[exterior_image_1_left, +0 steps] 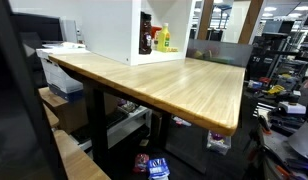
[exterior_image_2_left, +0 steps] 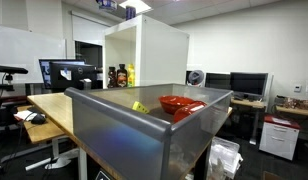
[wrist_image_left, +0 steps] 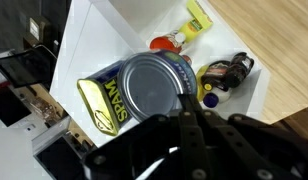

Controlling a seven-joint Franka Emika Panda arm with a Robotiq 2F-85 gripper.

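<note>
At the bottom of your wrist view, the black jaws are pressed together with the rim of a tin can held between them. The can is blue and yellow, its round silver end facing the camera, inside a white open box (wrist_image_left: 104,30). Past the can, in the same box, are a dark brown bottle (wrist_image_left: 226,72), a red-topped item (wrist_image_left: 166,42) too blurred to name, and a yellow bottle (wrist_image_left: 197,18). The box stands on a pale wooden desk (wrist_image_left: 274,30). In an exterior view, a grey bin (exterior_image_2_left: 114,125) holding a red bowl (exterior_image_2_left: 179,104) fills the foreground.
</note>
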